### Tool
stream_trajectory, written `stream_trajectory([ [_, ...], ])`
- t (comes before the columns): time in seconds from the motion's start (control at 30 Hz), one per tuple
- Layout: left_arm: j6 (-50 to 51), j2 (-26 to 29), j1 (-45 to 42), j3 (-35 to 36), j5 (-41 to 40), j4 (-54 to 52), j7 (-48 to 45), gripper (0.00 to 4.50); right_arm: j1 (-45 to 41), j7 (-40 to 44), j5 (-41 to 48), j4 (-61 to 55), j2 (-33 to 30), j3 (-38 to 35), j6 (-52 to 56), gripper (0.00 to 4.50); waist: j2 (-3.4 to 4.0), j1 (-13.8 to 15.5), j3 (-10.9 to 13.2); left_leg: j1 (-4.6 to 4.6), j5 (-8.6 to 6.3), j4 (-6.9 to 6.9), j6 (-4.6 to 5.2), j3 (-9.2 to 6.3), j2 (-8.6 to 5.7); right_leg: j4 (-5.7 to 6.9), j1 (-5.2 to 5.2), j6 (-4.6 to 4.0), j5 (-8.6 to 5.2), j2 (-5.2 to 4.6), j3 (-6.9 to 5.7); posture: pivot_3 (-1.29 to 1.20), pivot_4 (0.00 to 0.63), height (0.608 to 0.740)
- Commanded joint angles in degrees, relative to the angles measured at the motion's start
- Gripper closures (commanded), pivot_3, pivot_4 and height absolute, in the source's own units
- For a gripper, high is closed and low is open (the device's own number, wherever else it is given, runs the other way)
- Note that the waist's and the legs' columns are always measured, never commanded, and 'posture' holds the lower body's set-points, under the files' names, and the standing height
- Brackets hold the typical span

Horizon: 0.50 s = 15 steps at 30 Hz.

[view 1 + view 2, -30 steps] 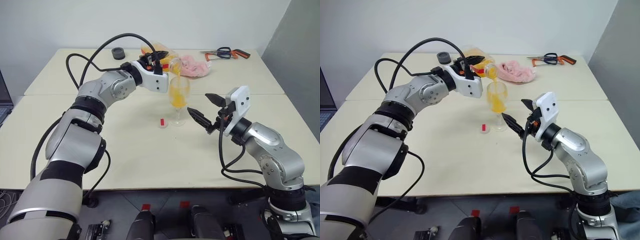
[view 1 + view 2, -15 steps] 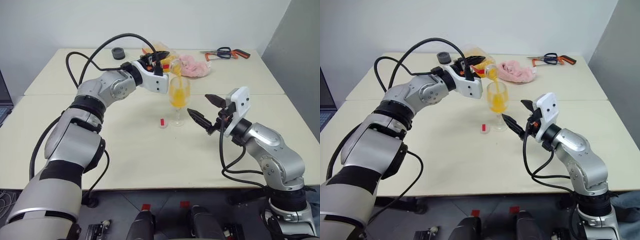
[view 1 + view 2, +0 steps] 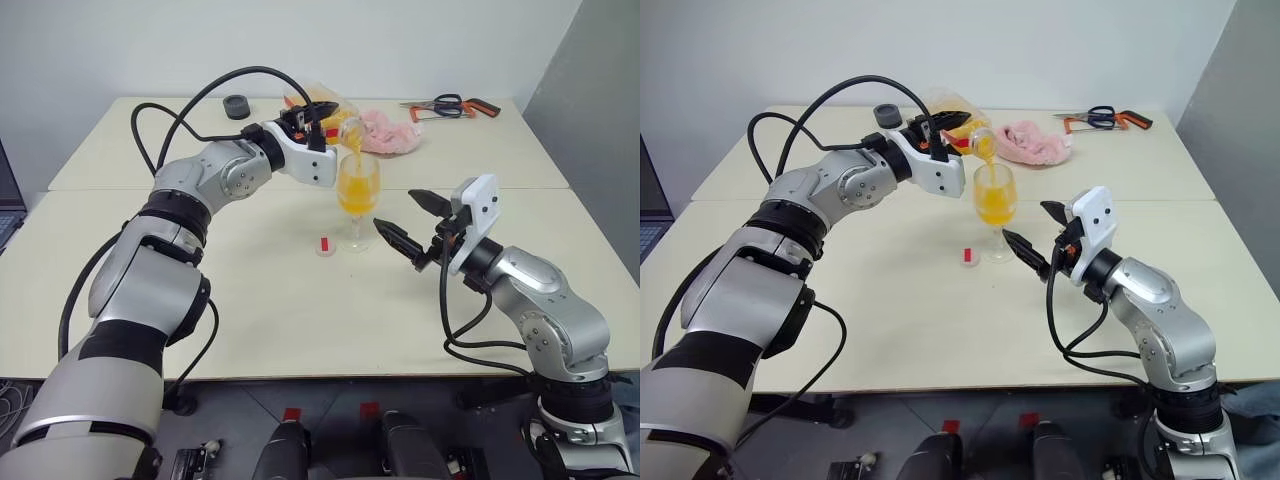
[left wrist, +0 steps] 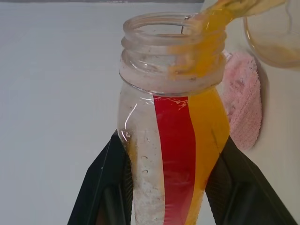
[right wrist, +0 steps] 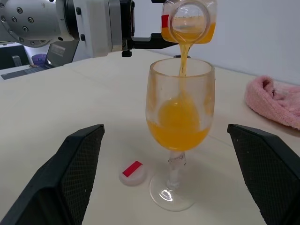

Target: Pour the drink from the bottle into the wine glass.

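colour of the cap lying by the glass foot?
The cap is white with a red mark on top; the right wrist view shows it best.

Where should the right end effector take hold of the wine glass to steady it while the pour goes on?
Probably at the stem, just under the bowl. The wine glass stands upright on its flat foot, the bowl is wide and filling with the drink, and the bottle pours from above. The right end effector, open, already faces it level, its fingers either side, so a straight horizontal approach suits.

Bottle (image 3: pixel 330 118) tilted above wine glass (image 3: pixel 357 200), mid-table (image 3: pixel 250 300). Cap (image 3: pixel 325 245) just left of glass foot. Cloth (image 3: pixel 390 132) behind; scissors (image 3: pixel 445 103) far right rear.
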Motion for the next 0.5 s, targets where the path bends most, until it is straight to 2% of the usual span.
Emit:
stream_trajectory([
  [0.03, -0.33, 0.97, -2.62, 0.42, -0.19, -0.8, 1.35, 2.86, 0.06, 0.29, 0.83, -2.16, -0.21, -0.71, -0.63, 0.0, 0.0, 0.0, 0.0, 0.0, 0.0, 0.0, 0.0, 0.0, 0.0, 0.0, 0.0, 0.0, 0.0, 0.0, 0.0, 0.0, 0.15, 0.74],
  [0.5, -0.65, 1.06, -2.95, 0.32, -0.29, -1.19, 0.95, 2.86, 0.15, 0.4, 1.05, -2.36, -0.03, -0.31, -0.45, 0.0, 0.0, 0.0, 0.0, 0.0, 0.0, 0.01, 0.0, 0.0, 0.0, 0.02, 0.0, 0.0, 0.0, 0.0, 0.0, 0.0, 0.15, 0.74],
])
